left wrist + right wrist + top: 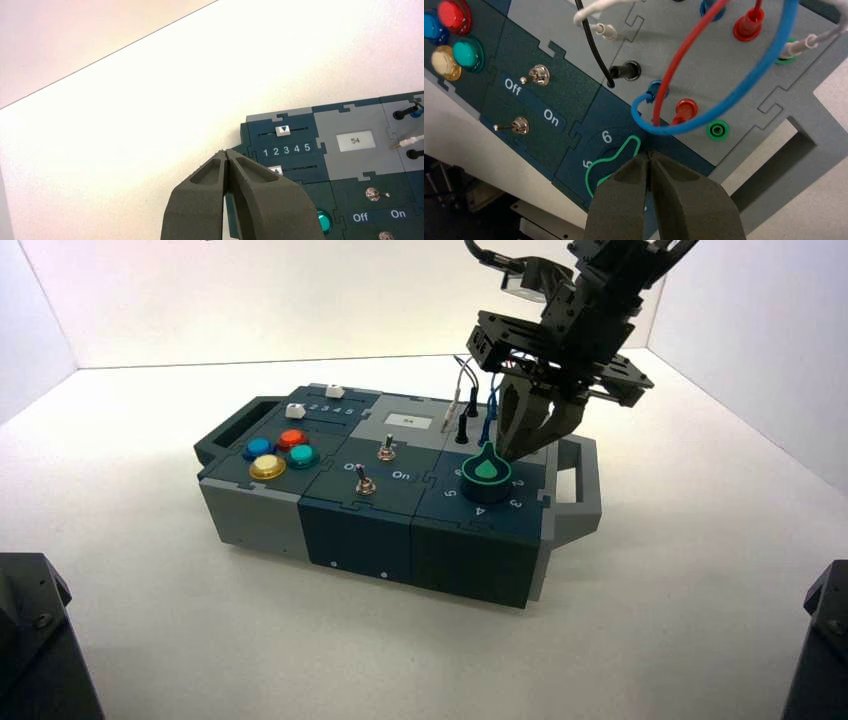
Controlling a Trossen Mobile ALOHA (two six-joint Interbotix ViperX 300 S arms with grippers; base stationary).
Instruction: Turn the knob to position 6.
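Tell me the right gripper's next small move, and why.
Probably nudge the knob's pointer toward the white 6: it aims to one side of that numeral, and the right gripper's closed jaws are at the pointer's other side.

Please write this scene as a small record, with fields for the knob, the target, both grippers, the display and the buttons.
knob: dark green, on the box's right part; pointer not at 6
target: white 6, beside the knob
right gripper: shut, at the knob's pointer; contact cannot be told
left gripper: shut, idle, near the box's slider end
display: 54, on grey panel
buttons: red, blue, yellow, green, on the box's left part
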